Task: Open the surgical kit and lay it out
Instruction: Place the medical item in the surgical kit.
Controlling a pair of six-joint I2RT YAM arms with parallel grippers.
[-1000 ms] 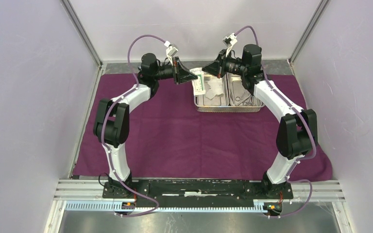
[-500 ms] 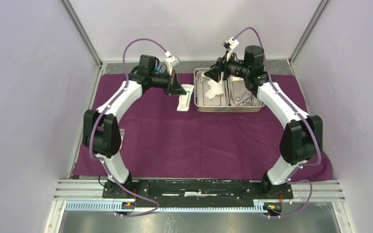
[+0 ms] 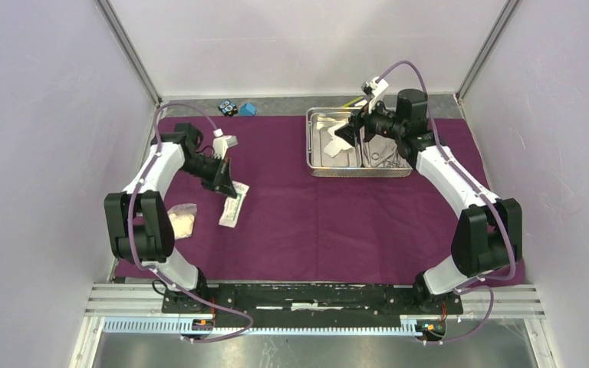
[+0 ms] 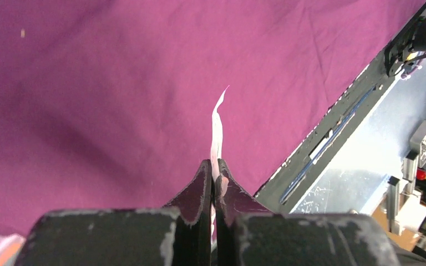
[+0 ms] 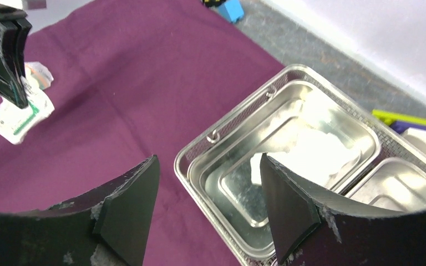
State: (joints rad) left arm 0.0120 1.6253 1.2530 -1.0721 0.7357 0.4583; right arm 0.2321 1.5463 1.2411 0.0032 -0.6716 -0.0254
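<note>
The dark-purple cloth wrap [image 3: 314,215] lies spread flat over the table. My left gripper [image 3: 226,182] is over its left part, shut on a flat white packet [image 3: 231,207]. In the left wrist view the packet [image 4: 217,130] shows edge-on, pinched between the fingertips of that gripper [image 4: 215,169]. A white gauze wad [image 3: 182,221] lies on the cloth beside it. The steel tray [image 3: 311,157] sits at the back with gauze [image 5: 316,147] in its left compartment and steel clamps [image 3: 387,156] in its right. My right gripper [image 5: 208,202] hangs open and empty over the tray's left compartment [image 5: 199,166].
Small blue and black blocks [image 3: 238,108] sit on the grey strip behind the cloth's back edge. A yellow and a purple stick lie behind the tray. The cage's frame posts stand at both back corners. The cloth's front right corner hangs toward the arm rail [image 3: 314,295].
The right gripper opened and let go of the packet, staying over the tray. The left arm swung the packet from the tray out to the left front part of the cloth.
</note>
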